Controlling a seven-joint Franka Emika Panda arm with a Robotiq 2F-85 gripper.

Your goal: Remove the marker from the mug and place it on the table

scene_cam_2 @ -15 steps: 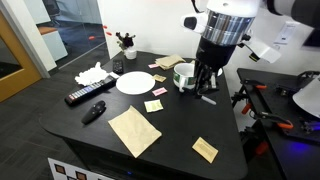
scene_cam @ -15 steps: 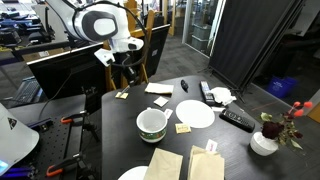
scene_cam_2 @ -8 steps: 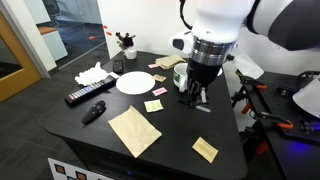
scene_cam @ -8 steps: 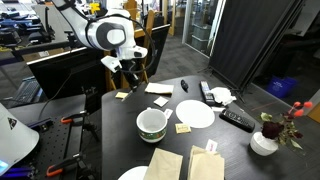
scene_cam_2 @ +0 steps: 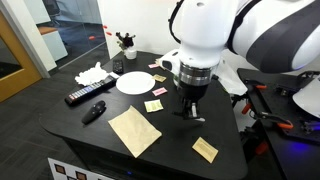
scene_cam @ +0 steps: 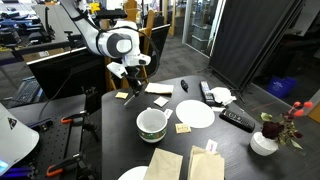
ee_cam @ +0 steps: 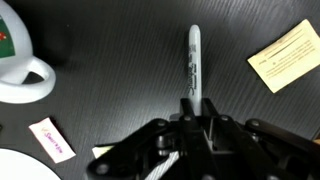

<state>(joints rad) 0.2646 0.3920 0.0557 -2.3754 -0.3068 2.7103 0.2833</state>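
In the wrist view my gripper (ee_cam: 193, 105) is shut on the lower end of the slim marker (ee_cam: 194, 58), which points away from the jaws over the black table (ee_cam: 120, 40). The white mug (ee_cam: 18, 65) with its handle stands at the left, apart from the marker. In an exterior view the mug (scene_cam: 152, 123) stands in the middle of the table and my gripper (scene_cam: 131, 88) is behind it, near the far edge. In an exterior view my gripper (scene_cam_2: 190, 106) hangs low over the table (scene_cam_2: 170, 135); the arm hides the mug there.
A yellow sticky note (ee_cam: 285, 55) and a small packet (ee_cam: 52, 140) lie near the marker. A white plate (scene_cam_2: 133, 82), a black remote (scene_cam_2: 85, 95), a stubby black object (scene_cam_2: 94, 111), a brown napkin (scene_cam_2: 134, 130) and a flower vase (scene_cam: 265, 140) also sit on the table.
The arm has moved slightly sideways with the marker held and has come down closer to the table top.
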